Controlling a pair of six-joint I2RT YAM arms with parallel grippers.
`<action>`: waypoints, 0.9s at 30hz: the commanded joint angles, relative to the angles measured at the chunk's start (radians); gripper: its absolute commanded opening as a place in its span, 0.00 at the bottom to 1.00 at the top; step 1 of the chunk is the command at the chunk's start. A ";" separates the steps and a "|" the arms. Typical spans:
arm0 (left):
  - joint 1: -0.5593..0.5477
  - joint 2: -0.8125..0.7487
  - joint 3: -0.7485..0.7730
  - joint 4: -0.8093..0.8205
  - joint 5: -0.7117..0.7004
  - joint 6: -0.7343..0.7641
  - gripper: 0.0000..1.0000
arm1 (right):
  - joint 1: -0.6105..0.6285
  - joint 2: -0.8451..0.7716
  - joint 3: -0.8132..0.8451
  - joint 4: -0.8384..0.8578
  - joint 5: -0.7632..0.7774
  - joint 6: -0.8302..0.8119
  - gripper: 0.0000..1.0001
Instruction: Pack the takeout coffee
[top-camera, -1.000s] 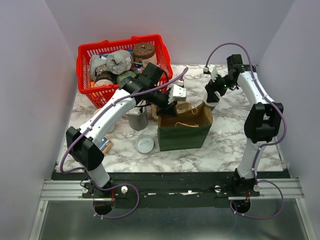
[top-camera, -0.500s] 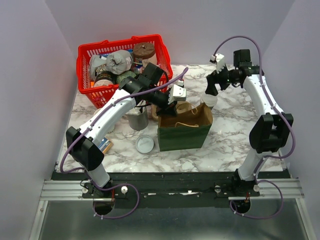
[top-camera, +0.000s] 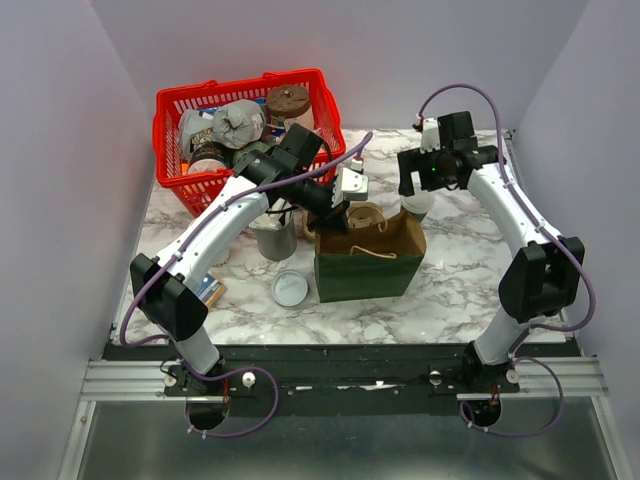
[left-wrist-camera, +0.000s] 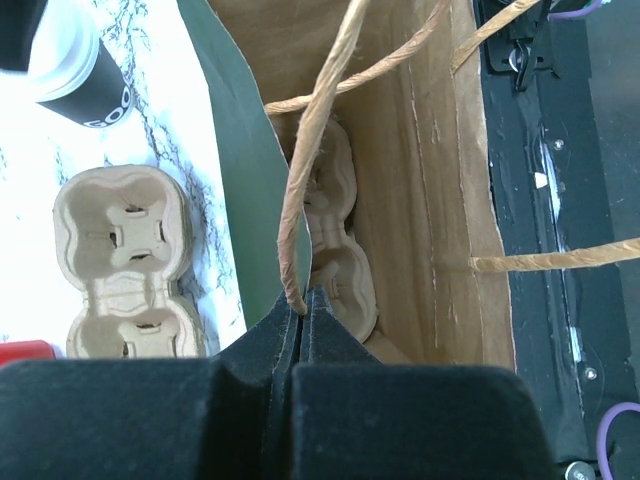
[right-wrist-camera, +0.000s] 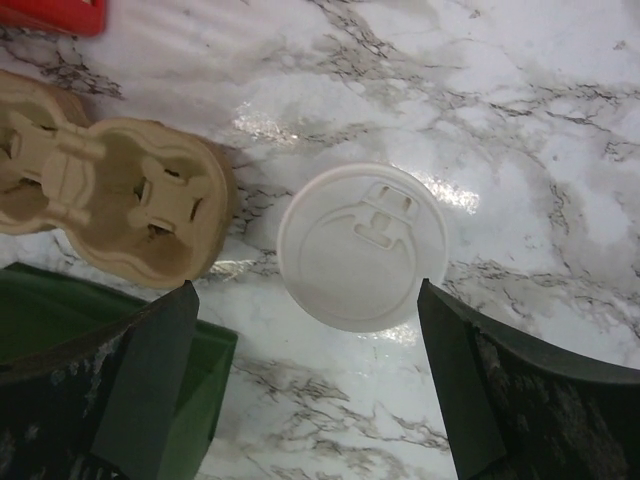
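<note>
the takeout coffee (right-wrist-camera: 362, 248) stands upright on the marble table (right-wrist-camera: 560, 120), lid on, just behind the far right corner of the green paper bag (top-camera: 365, 268) and outside it. the right gripper (right-wrist-camera: 308, 300) hangs over the cup with its jaws spread wide and nothing in them; in the wrist view one finger shows on each side of the white lid and neither touches it. just to the left of the cup lies a brown pulp cup carrier (right-wrist-camera: 110, 195), right against the back of the bag. the left gripper (left-wrist-camera: 303, 305) is closed tight on one twisted paper handle (left-wrist-camera: 305, 200) of the bag, at the bag's back left top edge, and the bag's mouth stands open. a second pulp carrier (left-wrist-camera: 335, 250) sits down inside the bag. a red basket (top-camera: 170, 105) full of goods is at the far left of the table, a stack of paper cups (top-camera: 275, 240) stands left of the bag, and a loose flat lid (top-camera: 290, 288) lies in front of that stack.
</note>
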 joint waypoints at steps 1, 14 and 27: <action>0.006 0.023 0.010 -0.084 -0.005 0.008 0.00 | 0.013 0.003 -0.017 0.054 0.194 0.122 1.00; 0.007 0.011 -0.016 -0.055 -0.003 -0.027 0.00 | 0.047 0.055 -0.013 0.061 0.302 0.193 1.00; 0.007 0.025 -0.002 -0.056 -0.008 -0.040 0.00 | 0.047 0.106 0.017 0.042 0.297 0.244 0.99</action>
